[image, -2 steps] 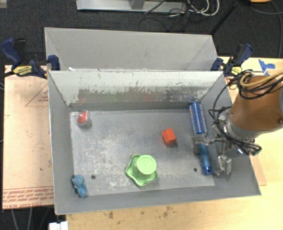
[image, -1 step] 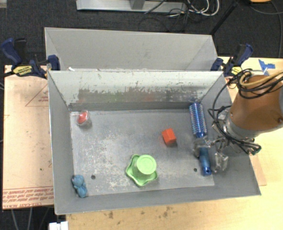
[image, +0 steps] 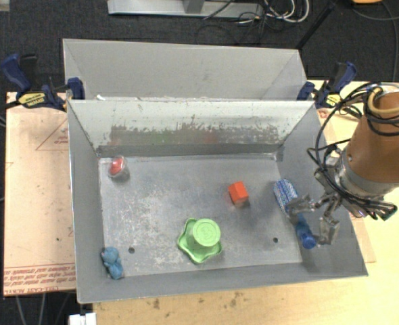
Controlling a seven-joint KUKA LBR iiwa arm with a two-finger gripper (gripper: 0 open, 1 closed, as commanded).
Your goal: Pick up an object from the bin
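- We are looking down into the grey metal bin (image: 186,131), where the arm is reaching in from the right, its orange-brown body hanging over the right rim.
- The gripper (image: 314,225) is sitting low at the bin's right side, close to the near right corner, and its two metal fingers (image: 299,207) are standing apart, clamped on nothing.
- The blue end of a long blue-and-white thing is lying at the gripper, at the foot of the right wall. Whether a finger is touching it we cannot tell.
- The striped rest of that same thing is running up from between the gripper's fingers, near the same wall.
- An orange cube (image: 238,193) is sitting near the middle of the floor, to the left of the long thing and apart from it.
- A green flower-shaped cup (image: 200,240) is resting toward the near edge, well apart from the gripper.
- A small red-and-white thing (image: 117,167) is lying in the far left corner (too small for us to name).
- A blue lumpy figure (image: 111,263) is lying in the near left corner, far from the arm.
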